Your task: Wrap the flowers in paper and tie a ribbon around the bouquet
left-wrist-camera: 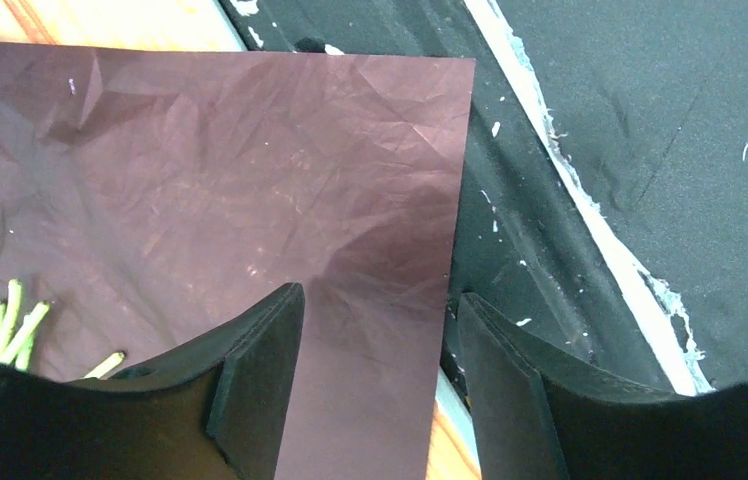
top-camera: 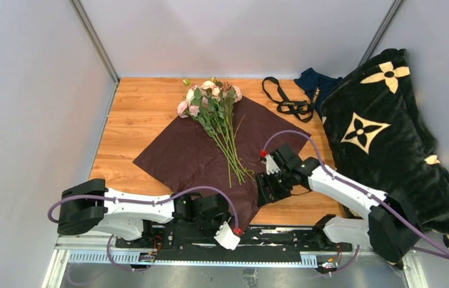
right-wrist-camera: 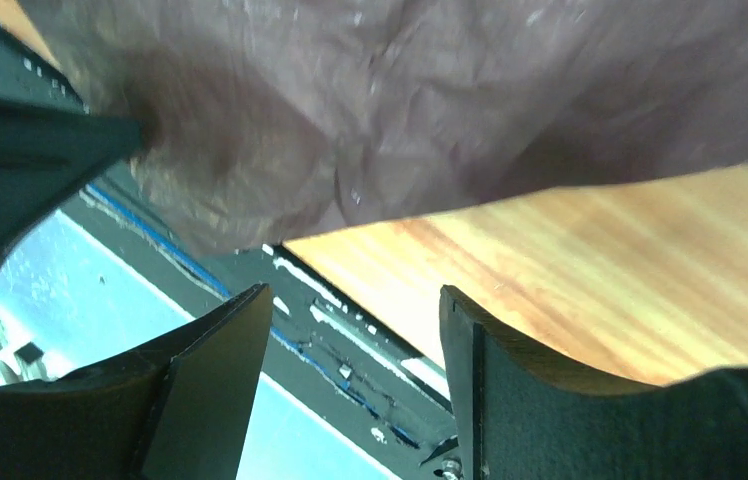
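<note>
**Both grippers poised at the near corner of the paper, flowers waiting**

At the table's (top-camera: pixel 126 135) near edge, my left gripper (left-wrist-camera: pixel 375 300) stands with its jaws well apart, straddling a side edge of the dark red paper (top-camera: pixel 180 153), which overhangs the black rail there. Just to its right, my right gripper (right-wrist-camera: pixel 350 295) is also wide and holds nothing, with the paper's near-right edge just beyond its fingertips.

The risk, as I judge it, is a shallow pinch. Catching only the crinkled rim could tear the sheet or let it slip, and a hard pull could roll the loose stems off. With the arms so close together, they could also knock each other.

The flowers (top-camera: pixel 216 114) lie across the middle of the paper. Their long axis runs near to far, with the stem ends toward the near edge and slightly right, and the blooms at the paper's far corner. The ribbon (top-camera: pixel 285 99) lies untouched near the far right corner.
</note>
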Controlling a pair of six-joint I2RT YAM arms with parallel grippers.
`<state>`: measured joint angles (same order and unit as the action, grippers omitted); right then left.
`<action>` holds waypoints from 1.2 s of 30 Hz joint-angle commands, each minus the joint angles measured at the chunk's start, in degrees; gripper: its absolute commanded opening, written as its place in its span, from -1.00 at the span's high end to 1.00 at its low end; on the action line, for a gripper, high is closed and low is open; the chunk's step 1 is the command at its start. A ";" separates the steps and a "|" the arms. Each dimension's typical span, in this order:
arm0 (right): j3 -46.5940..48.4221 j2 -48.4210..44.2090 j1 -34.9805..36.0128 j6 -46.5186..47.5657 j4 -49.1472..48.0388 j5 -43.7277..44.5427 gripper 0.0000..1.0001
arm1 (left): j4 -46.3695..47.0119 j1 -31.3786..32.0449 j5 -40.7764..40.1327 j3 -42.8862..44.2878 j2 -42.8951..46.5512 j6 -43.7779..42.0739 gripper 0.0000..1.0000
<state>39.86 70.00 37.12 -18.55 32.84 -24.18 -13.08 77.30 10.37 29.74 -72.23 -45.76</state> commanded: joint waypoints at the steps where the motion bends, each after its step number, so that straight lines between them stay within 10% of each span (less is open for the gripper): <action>1: -5.60 -4.32 1.92 -2.03 -1.07 -4.95 -0.35 | 7.60 -0.13 -9.02 -0.67 -0.81 -0.39 -0.15; 15: -1.99 -4.43 -0.41 1.13 -2.50 -9.93 -0.44 | 12.26 -0.94 -19.82 0.03 1.29 0.36 0.08; 31: -9.69 -6.19 -1.91 -13.66 -2.45 7.90 -0.67 | 10.60 -2.59 -14.50 -0.43 2.69 -1.37 -0.02; 36: -9.11 -7.89 -2.18 -9.64 -9.79 -3.57 -0.55 | 9.74 -3.11 -15.38 0.34 2.59 -0.08 -0.01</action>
<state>30.44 63.13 35.68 -29.71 28.27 -21.23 -4.34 74.74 -3.66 29.19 -69.36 -46.00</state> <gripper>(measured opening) 0.812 0.506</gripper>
